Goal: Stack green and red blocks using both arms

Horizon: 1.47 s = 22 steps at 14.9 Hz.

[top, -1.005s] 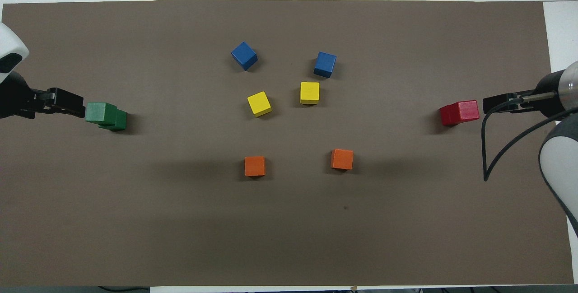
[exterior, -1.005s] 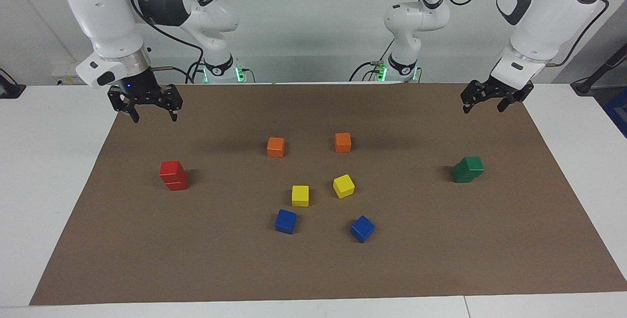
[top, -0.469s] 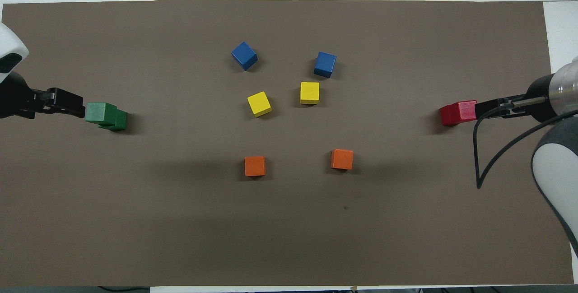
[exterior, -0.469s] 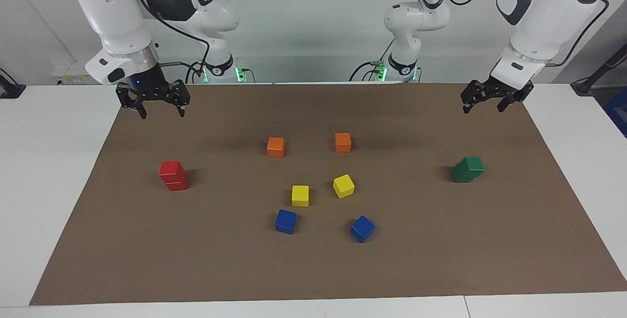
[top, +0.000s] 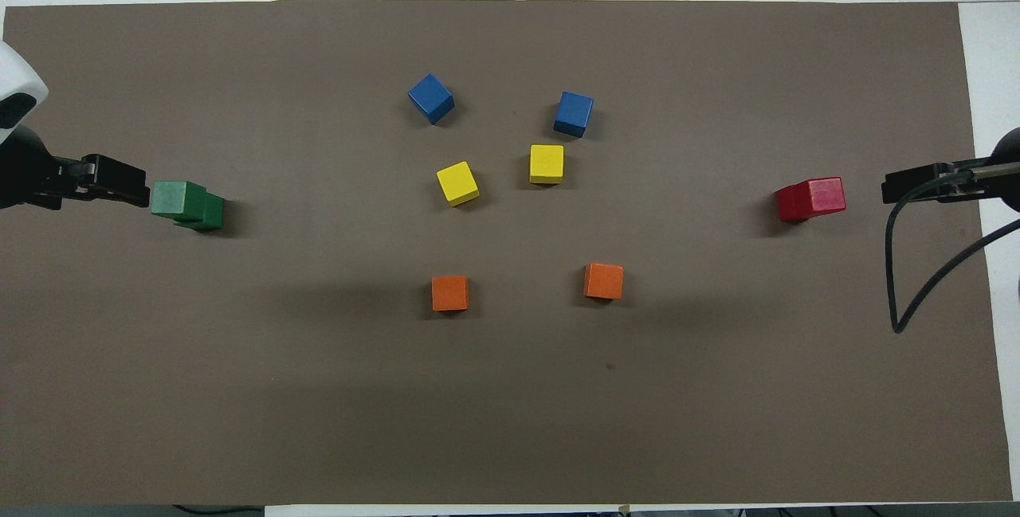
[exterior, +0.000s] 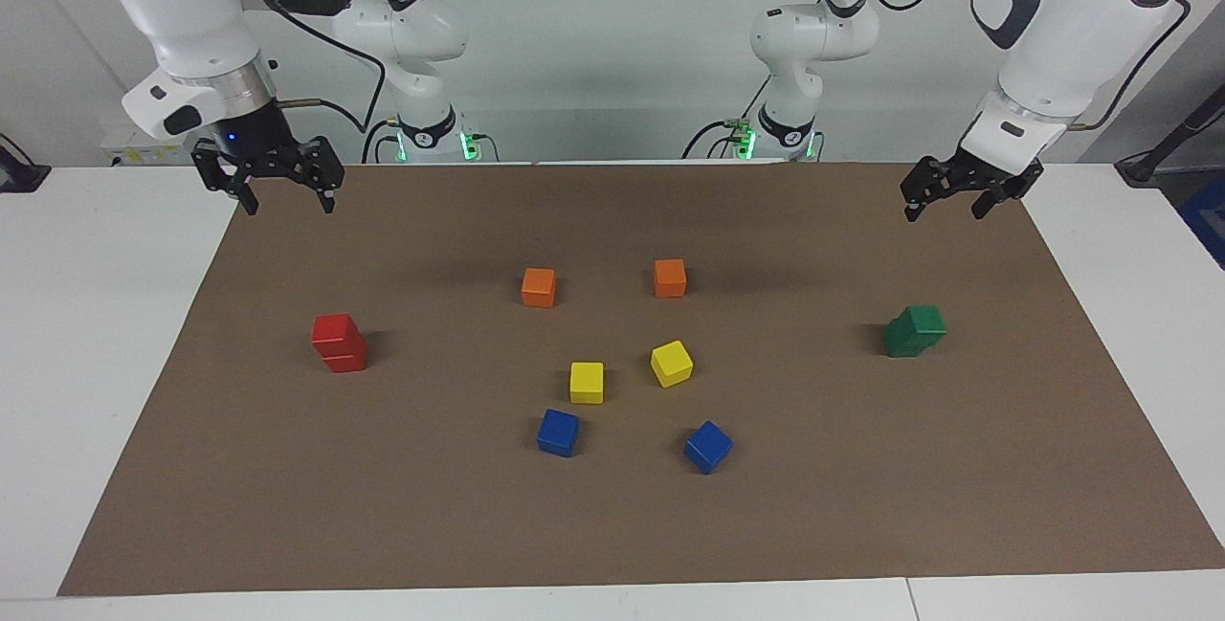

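Brown mat (exterior: 861,506) covers the white table (exterior: 86,315) before a pale wall (exterior: 622,28); both arms' jaws hang released.

Both robot arms are built of glossy white, rounded plastic segments joined by dark grey round joint caps. The right arm (exterior: 206,9) carries a polished silver ring above its wrist, with a small blue light glowing on the black gripper mount. Thin black cables loop along each arm, one trailing from the left arm (exterior: 1062,18). The bases wear black collars with green lights. Each ends in a small black two-finger gripper.
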### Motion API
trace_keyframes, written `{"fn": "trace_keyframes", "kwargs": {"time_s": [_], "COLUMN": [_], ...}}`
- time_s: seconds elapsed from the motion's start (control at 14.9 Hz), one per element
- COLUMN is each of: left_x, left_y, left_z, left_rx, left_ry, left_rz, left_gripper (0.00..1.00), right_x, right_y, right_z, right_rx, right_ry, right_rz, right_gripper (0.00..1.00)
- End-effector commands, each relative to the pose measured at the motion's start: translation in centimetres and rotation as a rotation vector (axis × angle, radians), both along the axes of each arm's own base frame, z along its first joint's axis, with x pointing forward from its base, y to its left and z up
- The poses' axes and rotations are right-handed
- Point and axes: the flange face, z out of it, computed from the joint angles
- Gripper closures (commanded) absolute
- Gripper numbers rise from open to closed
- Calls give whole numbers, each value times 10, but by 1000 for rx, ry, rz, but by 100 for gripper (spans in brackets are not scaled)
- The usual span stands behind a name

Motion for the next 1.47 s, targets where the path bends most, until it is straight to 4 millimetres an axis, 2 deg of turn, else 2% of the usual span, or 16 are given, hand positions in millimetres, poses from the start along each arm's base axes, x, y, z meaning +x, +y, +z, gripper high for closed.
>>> {"fn": "trace_keyframes", "kwargs": {"time_s": [0.0, 0.33, 0.87, 1.41], "left_x": [-1, -1, -1, -1], "left_y": [-1, -1, 6, 6], "left_z": [3, 3, 2, 3], "left_rx": [-6, -6, -6, -6], "left_ry": [-10, -10, -7, -8], "left_rz": [9, 9, 22, 22], "left_gripper": [0, 0, 0, 0], "right_x": [-1, -1, -2, -13], "right_y": [-4, -18, -18, -18], "right_z": [5, 9, 7, 5], "right_rx": [17, 19, 19, 18], "right_ry": [15, 17, 25, 99], "right_rz": [-2, -27, -27, -26], "right_gripper": [0, 0, 0, 0]}}
